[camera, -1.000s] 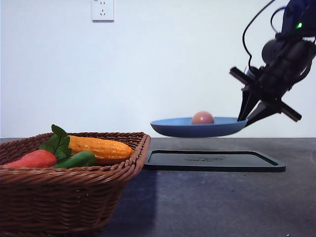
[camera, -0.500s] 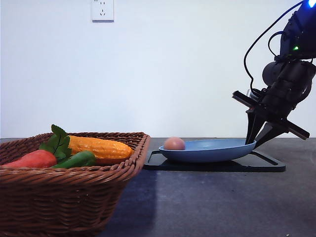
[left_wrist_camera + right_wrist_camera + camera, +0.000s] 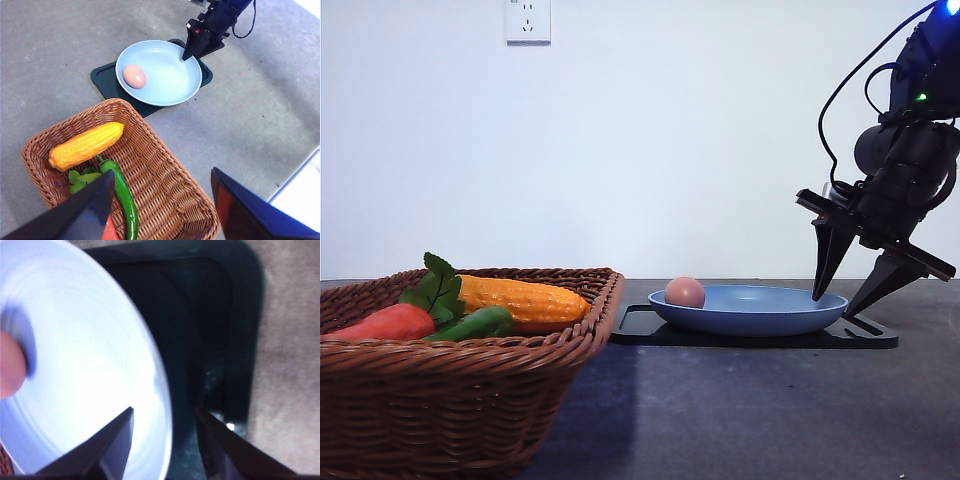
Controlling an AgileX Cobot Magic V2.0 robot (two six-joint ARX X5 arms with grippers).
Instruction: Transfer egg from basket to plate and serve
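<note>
One egg (image 3: 685,292), one plate (image 3: 760,318), one tray (image 3: 865,336), one basket (image 3: 470,400). Basket sits front-left on the grey table (image 3: 770,420), just beside the black tray's near-left corner. It holds one corn cob (image 3: 525,300), one carrot (image 3: 385,322) with green leaves, one green pepper (image 3: 475,324). One white wall socket (image 3: 528,20) high on the back wall.

Plate sits flat on the tray. Egg is in the plate, against the rim on the basket side.

Right gripper (image 3: 850,295) is at the opposite side of the plate from the egg, fingers spread, straddling the rim: one fingertip (image 3: 117,440) over the inside of the plate, the other over the tray outside it. Whether either tip touches the rim is not clear. Egg sits well apart from it, across the plate; nothing lies between.

Left gripper (image 3: 160,210) hangs above the basket's near end, jaws apart, nothing between them. Left wrist view confirms the egg (image 3: 134,76) in the plate (image 3: 170,80) and the right gripper (image 3: 192,47) at the far rim.
</note>
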